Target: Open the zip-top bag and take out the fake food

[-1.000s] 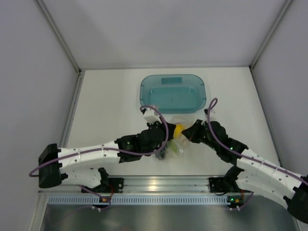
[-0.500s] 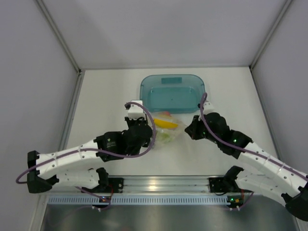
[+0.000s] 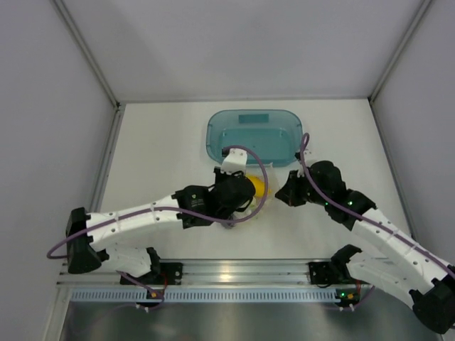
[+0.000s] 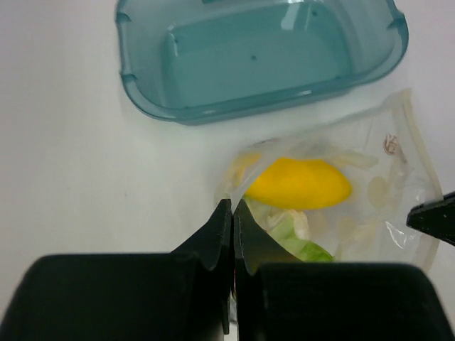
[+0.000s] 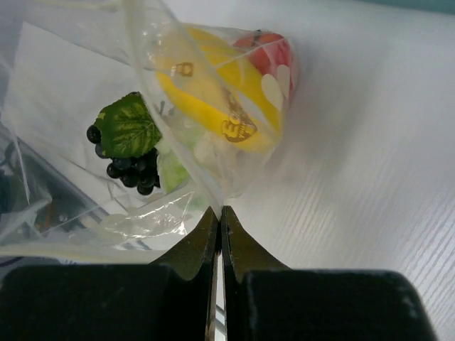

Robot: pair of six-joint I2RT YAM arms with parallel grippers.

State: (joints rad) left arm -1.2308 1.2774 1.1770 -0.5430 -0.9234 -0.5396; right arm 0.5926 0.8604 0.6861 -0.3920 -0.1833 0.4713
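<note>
The zip-top bag (image 3: 267,193) hangs stretched between my two grippers, just in front of the teal tray. My left gripper (image 4: 233,207) is shut on the clear film at the bag's (image 4: 384,177) left edge. My right gripper (image 5: 220,212) is shut on the bag's (image 5: 153,213) film at the opposite side. Fake food shows through the plastic: a yellow fruit (image 4: 298,183), a red apple (image 5: 274,51), a dark grape bunch (image 5: 133,172) with a green leaf (image 5: 128,128), and pale green leaves (image 4: 307,249). From above, only the yellow fruit (image 3: 261,187) shows between the left gripper (image 3: 247,195) and the right gripper (image 3: 284,192).
A translucent teal tray (image 3: 213,135) stands behind the bag and holds nothing; its near wall (image 4: 234,110) lies close to the bag. White walls enclose the table on the left, right and back. A metal rail (image 3: 234,273) runs along the near edge.
The left arm swung out to the left with the bag, then came back right toward the right gripper. The bag is stretched a little wider between the two grippers than at first. Both grippers stayed shut.
</note>
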